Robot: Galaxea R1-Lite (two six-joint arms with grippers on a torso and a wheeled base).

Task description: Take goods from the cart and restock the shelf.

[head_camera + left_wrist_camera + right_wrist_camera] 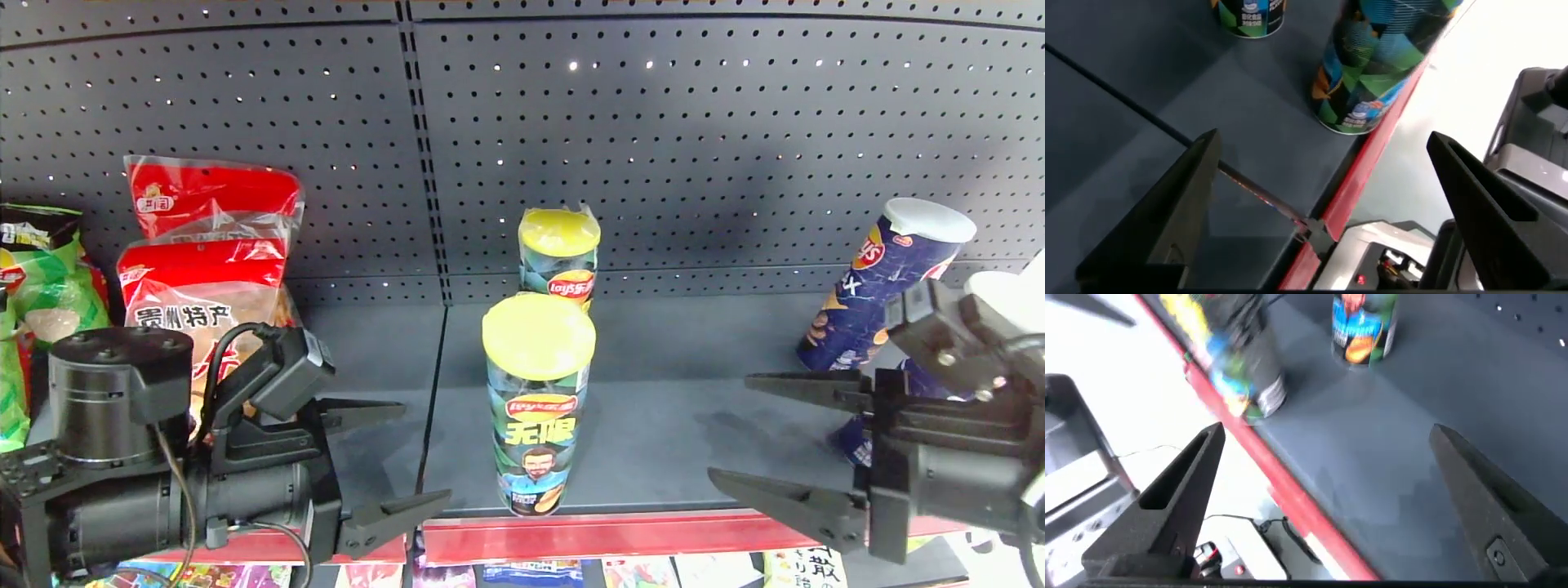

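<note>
Two chip cans with yellow lids stand on the grey shelf [669,441], one behind the other. The front can [537,408] is near the red front edge [588,532], the rear can [559,260] near the pegboard. My left gripper [426,451] hangs open left of the front can, nothing between its fingers. My right gripper [729,426] is open and empty to the can's right. A tilted blue can with a white lid [886,282] is behind it. The left wrist view has the open gripper [1323,137], front can [1372,65] and rear can [1248,16]; the right wrist view the open gripper [1327,431] and both cans [1241,371], [1364,327].
Red snack bags [208,245] and green bags [41,286] fill the shelf's left part. A second blue can [853,441] is partly hidden behind my right arm. Bare shelf lies between the yellow-lidded cans and the blue ones. Packaged goods [645,570] sit on the shelf below.
</note>
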